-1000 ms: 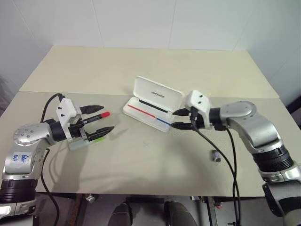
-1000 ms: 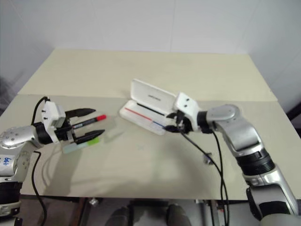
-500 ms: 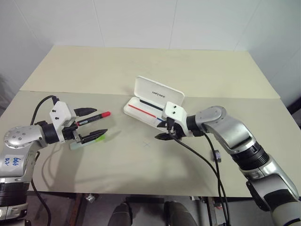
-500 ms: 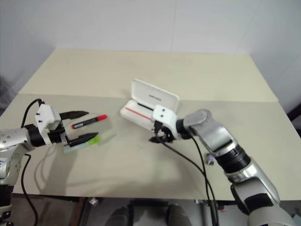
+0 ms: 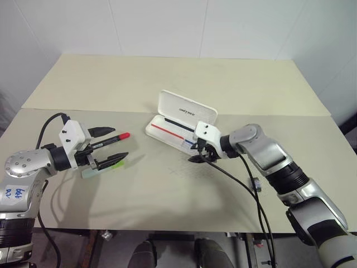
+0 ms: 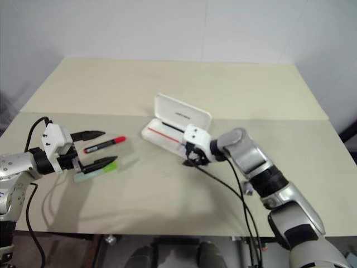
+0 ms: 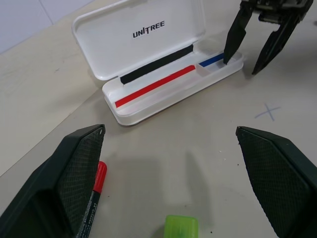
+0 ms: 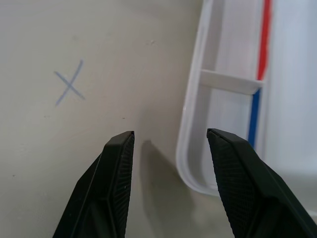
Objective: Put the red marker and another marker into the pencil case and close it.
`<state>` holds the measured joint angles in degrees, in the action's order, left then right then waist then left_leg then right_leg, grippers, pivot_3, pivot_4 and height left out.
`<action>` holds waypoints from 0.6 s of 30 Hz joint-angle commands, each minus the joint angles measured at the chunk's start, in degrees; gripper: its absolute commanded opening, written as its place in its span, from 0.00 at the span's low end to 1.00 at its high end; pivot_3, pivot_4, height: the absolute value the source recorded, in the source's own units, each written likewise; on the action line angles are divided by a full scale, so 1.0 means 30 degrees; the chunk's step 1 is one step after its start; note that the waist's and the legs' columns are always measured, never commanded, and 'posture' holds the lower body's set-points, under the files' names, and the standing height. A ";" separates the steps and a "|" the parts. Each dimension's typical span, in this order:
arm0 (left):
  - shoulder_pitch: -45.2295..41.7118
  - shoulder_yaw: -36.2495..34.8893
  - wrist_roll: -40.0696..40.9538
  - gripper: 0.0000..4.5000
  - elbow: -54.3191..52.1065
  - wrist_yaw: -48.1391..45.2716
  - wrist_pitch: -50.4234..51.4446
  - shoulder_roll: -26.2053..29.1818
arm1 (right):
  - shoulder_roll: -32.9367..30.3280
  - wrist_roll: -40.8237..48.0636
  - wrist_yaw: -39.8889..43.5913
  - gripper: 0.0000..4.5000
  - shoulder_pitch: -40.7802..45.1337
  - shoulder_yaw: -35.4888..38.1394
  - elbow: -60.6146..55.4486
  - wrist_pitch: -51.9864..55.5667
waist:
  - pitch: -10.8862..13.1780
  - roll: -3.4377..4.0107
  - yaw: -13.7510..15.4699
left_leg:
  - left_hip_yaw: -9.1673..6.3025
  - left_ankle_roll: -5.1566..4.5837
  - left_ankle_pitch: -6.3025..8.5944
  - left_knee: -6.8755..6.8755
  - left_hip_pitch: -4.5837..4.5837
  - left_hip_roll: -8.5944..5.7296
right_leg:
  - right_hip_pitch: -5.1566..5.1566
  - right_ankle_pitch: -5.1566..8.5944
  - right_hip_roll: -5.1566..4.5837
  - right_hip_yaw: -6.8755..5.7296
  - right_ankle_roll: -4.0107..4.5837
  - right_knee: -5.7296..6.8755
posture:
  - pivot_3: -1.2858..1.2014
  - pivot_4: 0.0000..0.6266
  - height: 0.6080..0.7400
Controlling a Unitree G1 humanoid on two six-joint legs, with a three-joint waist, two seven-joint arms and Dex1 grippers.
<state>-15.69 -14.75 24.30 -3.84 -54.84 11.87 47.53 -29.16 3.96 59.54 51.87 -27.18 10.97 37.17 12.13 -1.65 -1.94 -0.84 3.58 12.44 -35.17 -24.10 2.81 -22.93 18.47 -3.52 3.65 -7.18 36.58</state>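
Left eye view: nearest, at 8 o'clock on the table (image 5: 167, 190), the left gripper (image 5: 109, 144) is kept wide open and empty around the red marker (image 5: 110, 139) and the green marker (image 5: 109, 164), both ungrasped. Farther in, the right gripper (image 5: 196, 152), half open and empty, has been brought down leftward to the near 3 o'clock corner of the open pencil case (image 5: 179, 125), one finger over its tray, apparently to steady it.

The open lid of the white case (image 7: 143, 37) reads "UNITREE" in dark capitals. A blue pen "X" (image 7: 267, 112) is marked on the worktop (image 7: 208, 163).
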 commanded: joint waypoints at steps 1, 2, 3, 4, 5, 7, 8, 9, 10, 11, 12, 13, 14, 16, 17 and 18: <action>-0.0125 -0.0611 0.0356 1.00 -0.0846 0.0222 -0.0046 0.0015 | 0.0367 -0.0689 0.0204 0.55 0.0629 -0.0141 0.0908 -0.0952 | 0.0000 0.0000 0.0013 | 0.0001 0.0001 -0.0001 -0.0001 0.0000 0.0000 | 0.0000 0.0000 0.0000 0.0000 0.0000 0.0004 | 0.52 0.24 1.00; -0.0093 -0.0610 0.0378 1.00 -0.0946 0.0260 -0.0004 0.0014 | 0.0447 -0.0864 0.0274 0.55 0.0673 -0.0190 0.1236 -0.1164 | 0.0000 0.0000 0.0016 | 0.0000 0.0002 -0.0001 -0.0002 0.0000 0.0000 | -0.0001 0.0000 0.0000 -0.0001 0.0001 0.0005 | 0.52 0.24 1.00; -0.0068 -0.0617 0.0397 1.00 -0.1017 0.0286 0.0021 0.0017 | 0.0511 -0.1034 0.0339 0.55 0.0716 -0.0244 0.1539 -0.1394 | 0.0000 0.0000 0.0022 | 0.0002 0.0002 -0.0001 -0.0001 0.0001 0.0000 | -0.0001 0.0000 -0.0001 0.0000 0.0001 0.0006 | 0.52 0.24 1.00; -0.0065 -0.0624 0.0411 1.00 -0.1049 0.0306 0.0036 0.0018 | 0.0568 -0.1205 0.0398 0.55 0.0763 -0.0281 0.1797 -0.1615 | -0.0002 -0.0002 0.0027 | 0.0001 0.0003 -0.0001 -0.0002 0.0001 0.0000 | -0.0001 0.0000 0.0000 0.0000 0.0000 0.0009 | 0.52 0.24 1.00; -0.0062 -0.0639 0.0424 1.00 -0.1072 0.0318 0.0042 0.0025 | 0.0590 -0.1370 0.0493 0.46 0.0805 -0.0326 0.1952 -0.1824 | -0.0002 -0.0002 0.0029 | 0.0000 0.0004 -0.0002 -0.0002 0.0002 0.0000 | -0.0001 0.0000 0.0000 -0.0001 0.0000 0.0009 | 0.52 0.24 1.00; -0.0071 -0.0664 0.0447 1.00 -0.1103 0.0344 0.0048 0.0029 | 0.0682 -0.1604 0.0648 0.34 0.0876 -0.0315 0.2146 -0.2136 | -0.0002 -0.0003 0.0032 | 0.0000 0.0004 -0.0002 -0.0002 0.0003 0.0000 | -0.0001 0.0000 0.0000 -0.0001 0.0000 0.0013 | 0.52 0.24 1.00; -0.0087 -0.0665 0.0451 1.00 -0.1115 0.0361 0.0056 0.0026 | 0.0724 -0.1688 0.0713 0.27 0.0894 -0.0277 0.2229 -0.2240 | -0.0003 -0.0003 0.0032 | 0.0000 0.0005 -0.0002 -0.0002 0.0004 0.0000 | -0.0001 0.0000 0.0001 -0.0001 0.0000 0.0015 | 0.52 0.24 1.00; -0.0102 -0.0669 0.0458 1.00 -0.1130 0.0371 0.0063 0.0027 | 0.0781 -0.1743 0.0765 0.17 0.0920 -0.0232 0.2264 -0.2317 | -0.0003 -0.0003 0.0032 | 0.0000 0.0005 -0.0003 -0.0002 0.0004 0.0000 | 0.0000 0.0000 0.0000 -0.0001 0.0000 0.0015 | 0.52 0.24 1.00; -0.0099 -0.0691 0.0483 1.00 -0.1189 0.0399 0.0082 0.0015 | 0.0797 -0.1825 0.0810 0.10 0.0943 -0.0211 0.2248 -0.2435 | -0.0007 -0.0009 0.0005 | 0.0000 0.0006 -0.0003 -0.0002 0.0005 0.0000 | 0.0000 0.0000 0.0000 0.0000 0.0001 0.0017 | 0.52 0.24 1.00; -0.0091 -0.0707 0.0501 1.00 -0.1234 0.0420 0.0097 0.0006 | 0.0812 -0.1894 0.0853 0.02 0.0955 -0.0190 0.2230 -0.2519 | -0.0012 -0.0018 -0.0047 | 0.0001 0.0007 -0.0004 -0.0003 0.0011 0.0000 | 0.0002 0.0000 0.0001 0.0000 0.0000 0.0025 | 0.52 0.24 1.00; -0.0091 -0.0708 0.0512 1.00 -0.1263 0.0437 0.0104 -0.0001 | 0.0843 -0.1978 0.0877 0.01 0.0973 -0.0143 0.2253 -0.2610 | -0.0015 -0.0023 -0.0092 | 0.0005 0.0009 -0.0005 -0.0006 0.0017 0.0000 | 0.0004 0.0000 0.0001 0.0004 0.0001 0.0036 | 0.52 0.24 1.00; -0.0099 -0.0701 0.0519 1.00 -0.1278 0.0461 0.0104 -0.0009 | 0.0866 -0.2052 0.0894 0.01 0.0985 -0.0087 0.2279 -0.2698 | -0.0014 -0.0023 -0.0119 | 0.0003 0.0016 -0.0011 -0.0007 0.0019 0.0000 | 0.0004 0.0000 0.0002 0.0004 0.0001 0.0052 | 0.52 0.24 1.00; -0.0124 -0.0679 0.0511 1.00 -0.1269 0.0478 0.0103 -0.0014 | 0.0886 -0.2105 0.0914 0.01 0.1005 -0.0033 0.2326 -0.2804 | -0.0015 -0.0023 -0.0117 | 0.0002 0.0020 -0.0017 -0.0007 0.0025 0.0000 | 0.0004 0.0000 0.0002 0.0003 0.0001 0.0067 | 0.52 0.24 1.00; -0.0196 -0.0643 0.0510 1.00 -0.1254 0.0500 0.0111 -0.0032 | 0.0818 -0.2082 0.1119 0.01 0.1046 0.0143 0.2213 -0.3167 | -0.0014 -0.0023 -0.0116 | -0.0002 0.0025 -0.0022 -0.0007 0.0035 0.0000 | 0.0004 0.0002 0.0004 0.0003 0.0005 0.0086 | 0.52 0.24 1.00; -0.0263 -0.0618 0.0517 1.00 -0.1234 0.0493 0.0112 -0.0041 | 0.0620 -0.1871 0.1542 0.01 0.1051 0.0337 0.1862 -0.3779 | -0.0014 -0.0023 -0.0114 | -0.0002 0.0026 -0.0026 -0.0007 0.0036 0.0000 | 0.0002 0.0002 0.0005 0.0003 0.0005 0.0091 | 0.52 0.24 1.00; -0.0337 -0.0574 0.0512 1.00 -0.1206 0.0496 0.0113 -0.0059 | 0.0307 -0.1633 0.2118 0.01 0.1072 0.0519 0.1391 -0.4116 | -0.0013 -0.0022 -0.0110 | -0.0002 0.0028 -0.0027 -0.0007 0.0035 0.0000 | 0.0002 0.0002 0.0004 0.0003 0.0005 0.0092 | 0.52 0.24 1.00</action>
<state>-15.73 -14.81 24.70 -6.06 -53.77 12.46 47.43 -27.10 -2.05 63.51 54.43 -27.26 18.08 27.19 12.09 -1.72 -2.27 -0.85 3.67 12.36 -35.20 -24.00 2.81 -22.93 18.47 -3.51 3.66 -7.17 36.85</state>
